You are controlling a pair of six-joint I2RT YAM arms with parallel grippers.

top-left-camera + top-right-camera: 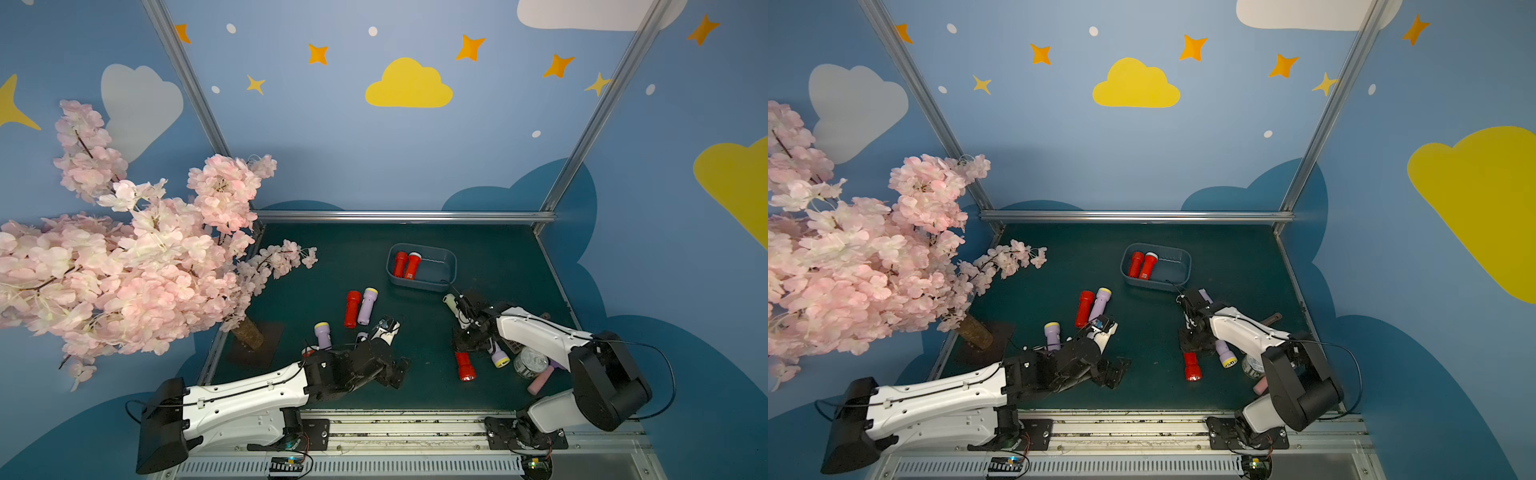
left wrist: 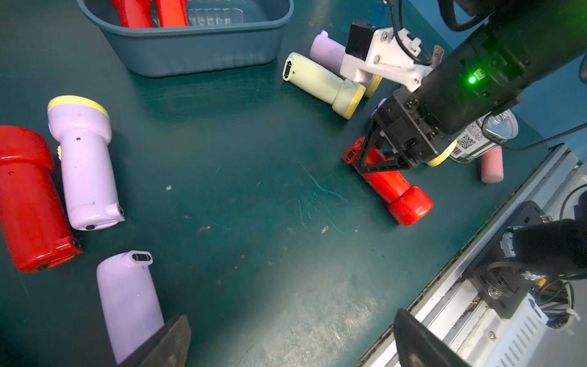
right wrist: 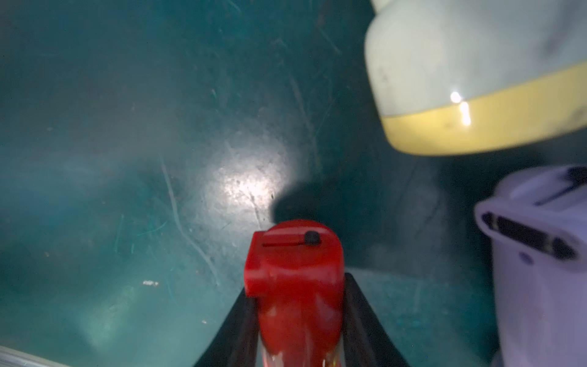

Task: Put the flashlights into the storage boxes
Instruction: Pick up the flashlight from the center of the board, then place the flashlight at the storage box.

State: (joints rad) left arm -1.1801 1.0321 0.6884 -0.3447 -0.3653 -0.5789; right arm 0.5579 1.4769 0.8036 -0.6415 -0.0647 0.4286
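The right end effector (image 3: 298, 286) clamps its jaws against both sides of a red plastic flashlight (image 2: 394, 187) lying on the dark green table (image 2: 254, 190), apparently the pick-up step. Next should come a lift and carry to the shallow blue-grey plastic bin (image 1: 419, 286), where two red flashlights (image 1: 407, 264) already lie. A pale yellow flashlight (image 2: 320, 81) and a lilac flashlight (image 2: 327, 50) lie between grasp and bin, to be cleared. The left end effector (image 2: 291, 316) gapes wide, empty. A silver tin can (image 2: 486, 133) and pink cylinder (image 2: 492, 165) sit nearby.
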